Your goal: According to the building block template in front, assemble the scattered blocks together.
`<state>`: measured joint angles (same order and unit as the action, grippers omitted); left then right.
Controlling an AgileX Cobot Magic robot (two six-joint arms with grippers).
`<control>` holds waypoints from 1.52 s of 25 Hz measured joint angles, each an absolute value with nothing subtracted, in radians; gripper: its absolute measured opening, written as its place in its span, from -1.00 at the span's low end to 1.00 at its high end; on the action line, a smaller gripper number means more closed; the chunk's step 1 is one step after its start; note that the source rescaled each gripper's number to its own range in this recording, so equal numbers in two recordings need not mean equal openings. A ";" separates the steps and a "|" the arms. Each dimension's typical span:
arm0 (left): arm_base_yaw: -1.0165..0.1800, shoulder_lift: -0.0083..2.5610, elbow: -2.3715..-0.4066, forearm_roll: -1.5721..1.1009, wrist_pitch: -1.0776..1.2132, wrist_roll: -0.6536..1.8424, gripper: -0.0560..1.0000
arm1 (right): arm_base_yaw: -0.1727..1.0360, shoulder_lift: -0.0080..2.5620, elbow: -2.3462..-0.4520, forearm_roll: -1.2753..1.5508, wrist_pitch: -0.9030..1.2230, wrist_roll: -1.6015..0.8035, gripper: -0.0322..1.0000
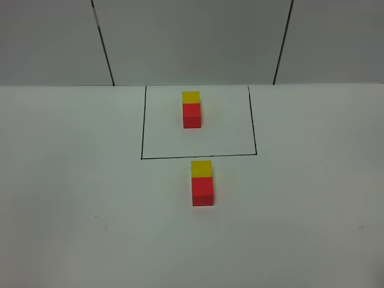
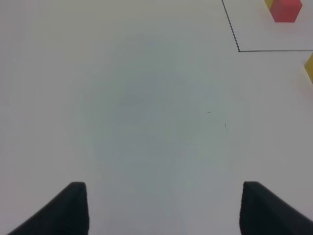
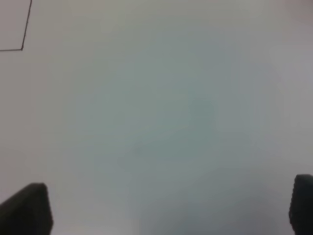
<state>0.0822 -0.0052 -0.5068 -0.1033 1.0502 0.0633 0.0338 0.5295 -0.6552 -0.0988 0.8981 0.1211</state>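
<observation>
Though unmarked, the yellow cube (image 1: 201, 168) touches the red cube (image 1: 203, 191).

The outlined rectangle (image 1: 198, 122) lies flat on the bench (image 1: 72, 198), at its far middle, its rear edge against the foot of the wall (image 1: 192, 36). Inside the rectangle, slightly left of its centre and toward its rear, sits the template pair (image 1: 192, 110): one cube directly behind the other, touching. Just before the rectangle's front line, outside it and near its midpoint, sits the loose pair (image 1: 202, 183), also one cube behind the other and touching, the rear cube close to the line. Both pairs run front to back, the loose pair almost straight before the template pair.
</observation>
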 joint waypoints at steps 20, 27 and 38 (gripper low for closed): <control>0.082 -0.005 -0.507 -0.103 1.050 0.063 -0.04 | 0.034 0.016 -0.530 -0.060 1.062 0.120 1.00; 0.082 -0.005 -0.507 -0.103 1.050 0.063 -0.04 | 0.043 0.010 -0.515 -0.061 1.108 0.119 0.98; 0.082 -0.005 -0.507 -0.103 1.050 0.063 -0.04 | 0.043 0.010 -0.500 -0.058 1.082 0.121 0.70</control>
<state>0.0822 -0.0052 -0.5068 -0.1033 1.0502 0.0633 0.0432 0.0100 -0.4997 -0.0579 1.0816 0.1210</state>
